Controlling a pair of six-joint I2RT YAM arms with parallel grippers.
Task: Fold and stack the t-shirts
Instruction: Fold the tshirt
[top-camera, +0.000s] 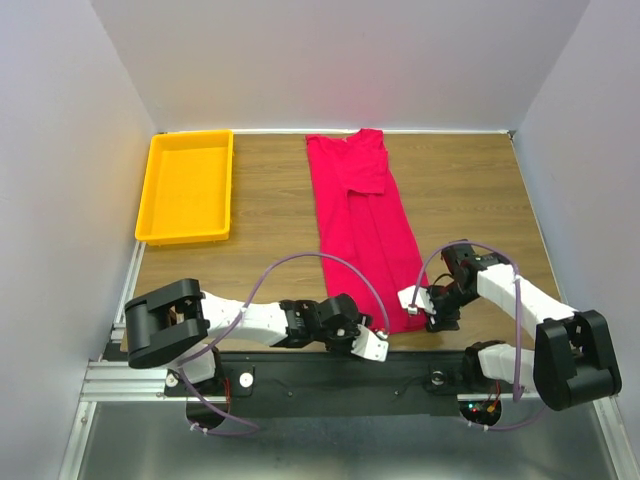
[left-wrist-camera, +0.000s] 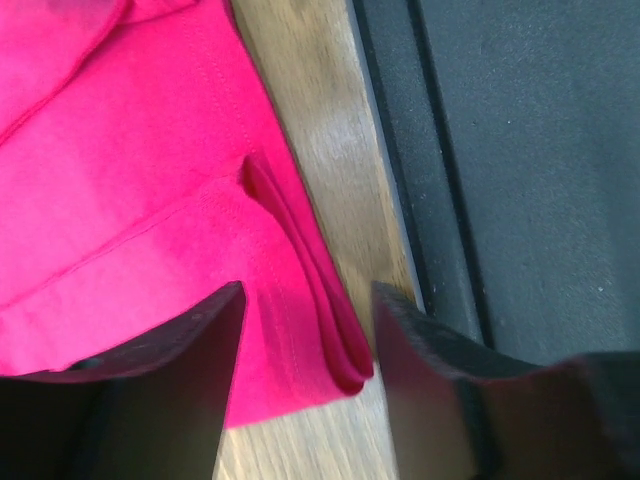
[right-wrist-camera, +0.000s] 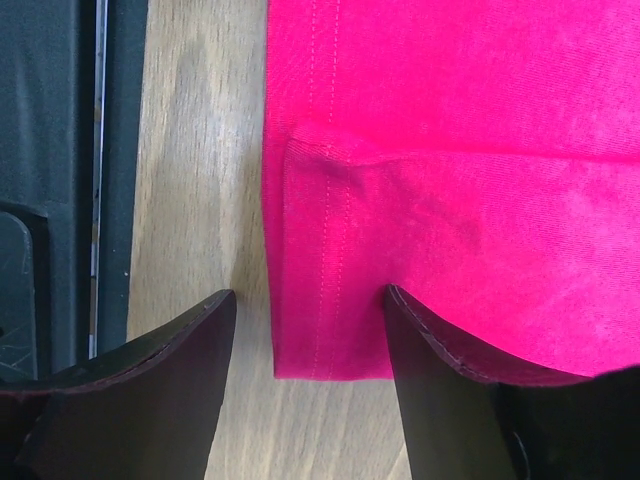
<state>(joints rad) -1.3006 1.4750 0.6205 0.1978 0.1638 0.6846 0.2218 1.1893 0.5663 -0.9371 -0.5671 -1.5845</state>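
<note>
I read left arm (top-camera: 262, 322), right arm (top-camera: 500, 288) low, jaws released astride corners of one shirt (top-camera: 365, 225); one tray (top-camera: 186, 237) upper left.

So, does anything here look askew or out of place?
Only slightly: the t-shirt, folded into a long strip, lies slanted, its near end further right. At the corner by the left gripper the edge is bunched into a small ridge. Nothing looks damaged.

Your left arm (top-camera: 250, 322) and right arm (top-camera: 500, 288) match: white shells between bulky black joint housings, each with a thin lilac cable (top-camera: 300, 258) looping over it. Your left hand (left-wrist-camera: 305, 385) and right hand (right-wrist-camera: 310, 385) carry broad, dark, matte fingers (right-wrist-camera: 130, 400) with curved, slightly scuffed edges.
</note>
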